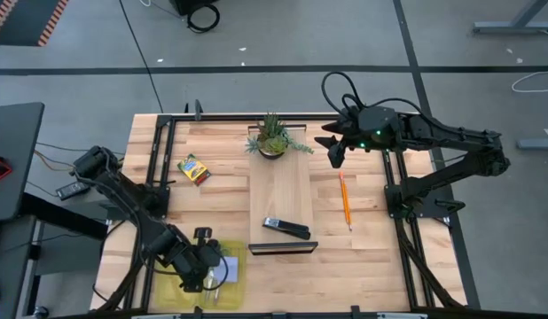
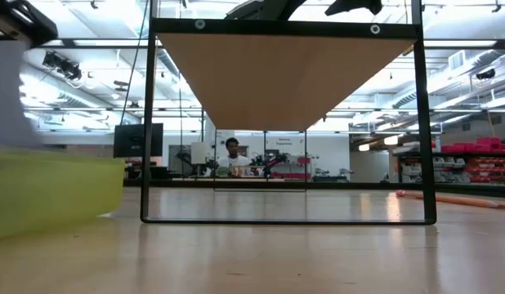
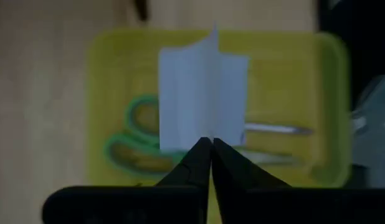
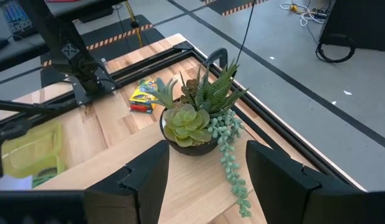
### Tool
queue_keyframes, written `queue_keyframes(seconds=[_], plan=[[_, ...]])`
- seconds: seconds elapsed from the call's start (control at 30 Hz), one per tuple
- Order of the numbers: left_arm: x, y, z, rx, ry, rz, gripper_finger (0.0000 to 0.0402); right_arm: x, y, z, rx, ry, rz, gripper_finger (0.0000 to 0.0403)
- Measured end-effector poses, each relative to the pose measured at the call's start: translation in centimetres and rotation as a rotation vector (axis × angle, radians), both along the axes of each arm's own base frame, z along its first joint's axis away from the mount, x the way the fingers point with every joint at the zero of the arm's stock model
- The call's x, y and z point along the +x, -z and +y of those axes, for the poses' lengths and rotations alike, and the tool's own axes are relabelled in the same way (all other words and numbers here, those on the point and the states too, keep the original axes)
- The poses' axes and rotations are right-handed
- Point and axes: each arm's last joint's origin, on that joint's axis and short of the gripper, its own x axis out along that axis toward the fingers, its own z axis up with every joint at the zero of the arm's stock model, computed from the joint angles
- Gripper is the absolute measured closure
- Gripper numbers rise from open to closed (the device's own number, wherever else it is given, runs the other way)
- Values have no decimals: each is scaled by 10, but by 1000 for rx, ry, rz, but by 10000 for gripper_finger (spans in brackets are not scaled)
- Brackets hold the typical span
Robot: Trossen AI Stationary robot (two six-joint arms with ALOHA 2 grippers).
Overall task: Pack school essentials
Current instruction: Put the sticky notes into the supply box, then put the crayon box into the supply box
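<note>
My left gripper [image 3: 211,149] is shut on the pale blue note pad [image 3: 202,93] and hovers over a yellow-green tray [image 3: 105,93] near the table's near-left corner [image 1: 234,252]. Green-handled scissors [image 3: 133,137] lie flat in that tray. The yellow-and-green crayon box [image 1: 194,168] lies on the table to the left of the wooden board. An orange pencil [image 1: 345,199] lies to the right of the board. My right gripper [image 4: 205,186] is open and held above the table at the far side [image 1: 334,151], beside the potted plant. I see no purple pen. My left gripper pinches the note pad between its two fingers at one edge [image 3: 205,134], near that edge's middle. The fingers [image 3: 192,165] come from above, pointing down at the tray. The pad is lifted clear, its sheets fanning to either side of the pinch.
A potted plant [image 1: 274,137] stands at the far end of the wooden board [image 1: 281,190]. A black stapler [image 1: 285,229] lies on the board's near end, with a dark bar [image 1: 283,248] just nearer than it. Black frame rails [image 1: 159,159] run along both sides.
</note>
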Motion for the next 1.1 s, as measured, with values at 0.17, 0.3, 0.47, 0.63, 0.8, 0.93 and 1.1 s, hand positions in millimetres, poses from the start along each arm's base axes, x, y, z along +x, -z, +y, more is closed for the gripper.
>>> queue_keyframes(seconds=[0.17,0.3,0.47,0.63,0.8,0.93,1.1], plan=[[-1,-2,-6,-69,4,4,307,1,-1,0,-2,-1,-11,183],[-1,-2,-8,-101,13,19,247,1,-2,0,-9,-4,-14,183],[4,-2,-5,-122,-32,13,210,1,-1,0,-15,-5,-11,183],[9,1,4,-108,-102,49,219,1,-1,0,-18,-6,-6,183],[11,-3,19,-99,-183,78,251,1,-1,0,-25,-10,-2,183],[7,-5,35,-32,-225,132,286,1,-1,0,-25,-9,-7,183],[-9,-2,60,-33,-304,153,317,1,-2,0,-32,-13,-12,183]])
